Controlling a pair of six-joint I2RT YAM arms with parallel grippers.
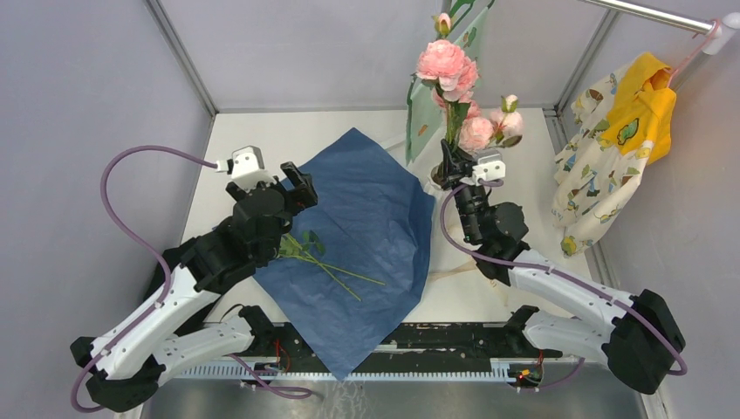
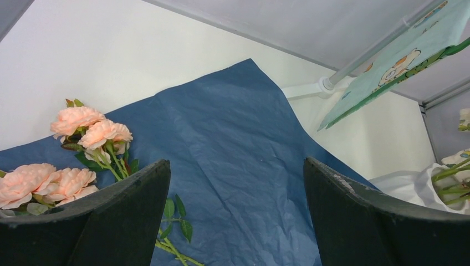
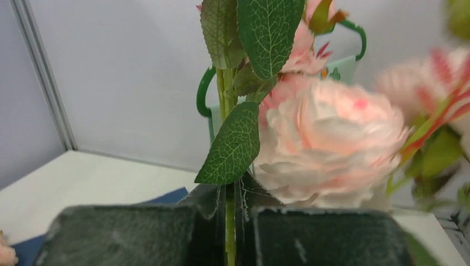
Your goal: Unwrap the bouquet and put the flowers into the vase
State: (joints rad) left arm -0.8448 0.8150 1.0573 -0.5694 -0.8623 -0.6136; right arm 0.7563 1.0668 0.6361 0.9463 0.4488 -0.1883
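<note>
Seen from above: bare bench (image 1: 262, 131) lies open behind and left of my left claw (image 1: 298, 185). The spread blue paper (image 1: 375, 227) is flat and passable (loose roses (image 2: 91, 130) lie on its near-left part, beside that claw). The far right is crowded: flowers (image 1: 449, 70) and a hanging green cloth (image 1: 425, 118) rise just behind my right claw (image 1: 448, 159), and a yellow garment (image 1: 624, 131) hangs to its right.

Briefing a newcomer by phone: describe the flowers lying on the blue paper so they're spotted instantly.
Find the navy paper spread mid-table. On its left side, by the left pincer, lie thin green stems with peach roses. Unlike the pink blooms upright in the vase, they lie flat.
</note>
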